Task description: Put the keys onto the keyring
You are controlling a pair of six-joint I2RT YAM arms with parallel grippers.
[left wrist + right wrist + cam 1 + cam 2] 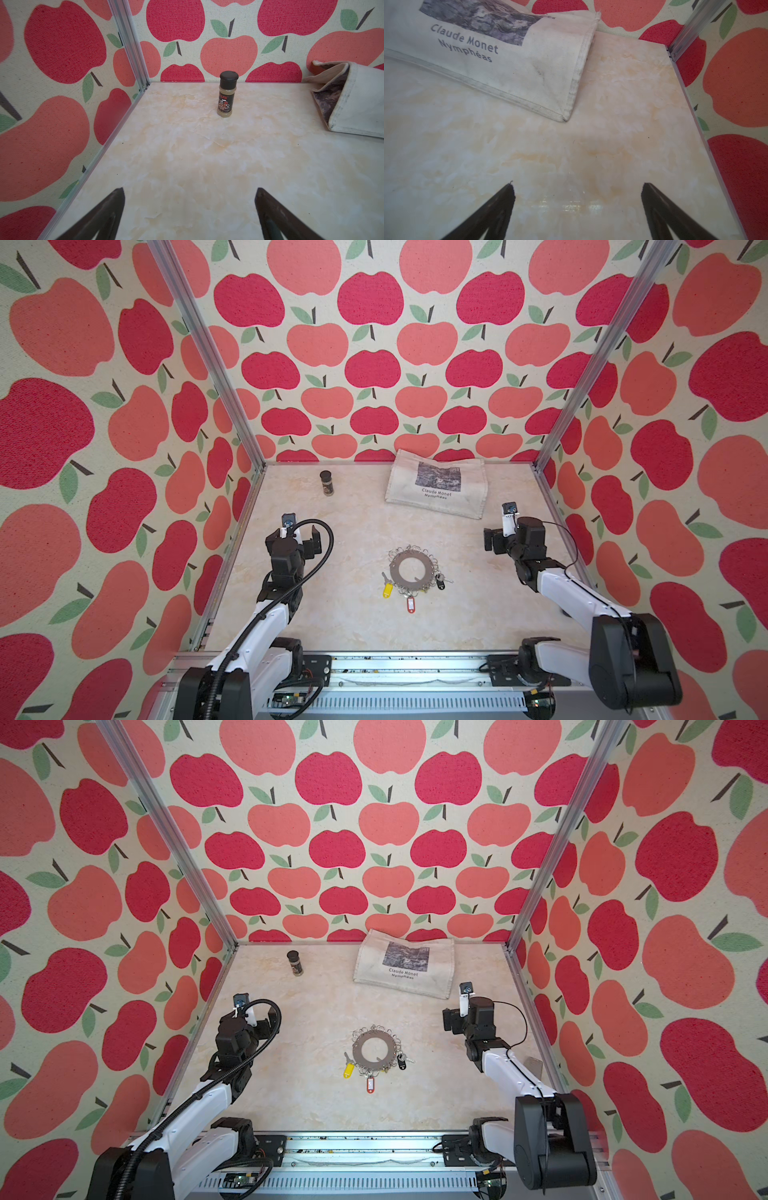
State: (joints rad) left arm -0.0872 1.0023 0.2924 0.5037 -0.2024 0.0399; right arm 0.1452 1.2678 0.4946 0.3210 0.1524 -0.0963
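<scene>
Left fingers [112,207] and right fingers [500,203] wide, empty, both moving, well apart from the work. The keys [440,581] lie on the bench [332,614] at the keyring [395,570] right rim, touching its wire loops; hooked or not, can't tell. If loose: pin disc, pinch black tag.

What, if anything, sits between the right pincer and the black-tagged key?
Nothing visible. Only bare table separates the open right pincer from the black-tagged key, which lies at the keyring rim on that arm's side. The tote bag and spice jar sit farther back, off that line.
</scene>
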